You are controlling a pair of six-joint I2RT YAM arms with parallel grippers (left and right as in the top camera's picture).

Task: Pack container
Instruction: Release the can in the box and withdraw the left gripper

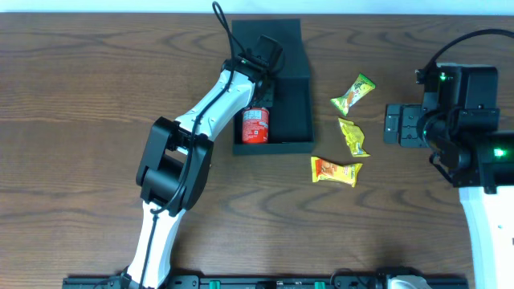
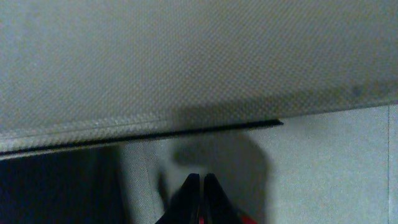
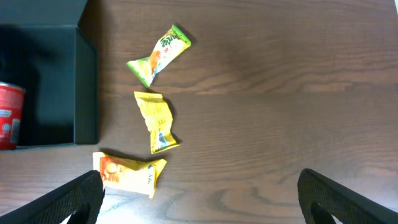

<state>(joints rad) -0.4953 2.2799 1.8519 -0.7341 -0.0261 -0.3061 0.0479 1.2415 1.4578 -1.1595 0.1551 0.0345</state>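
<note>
The dark teal container (image 1: 291, 108) lies open in the middle of the table, its flap lid (image 1: 281, 44) folded back. A small red can (image 1: 255, 124) lies inside at its front left. My left gripper (image 1: 265, 80) is down inside the box near the back wall, just behind the can; in the left wrist view its fingertips (image 2: 200, 180) are pressed together on nothing visible. My right gripper (image 1: 393, 124) hovers right of the packets, wide open and empty in its wrist view (image 3: 202, 193). The box (image 3: 56, 87) and the can (image 3: 9, 115) also show there.
Three snack packets lie on the wood right of the box: green (image 1: 353, 94) (image 3: 158, 55), yellow (image 1: 353, 136) (image 3: 157, 121), orange (image 1: 336, 171) (image 3: 127, 174). The left arm's cable arcs over the lid.
</note>
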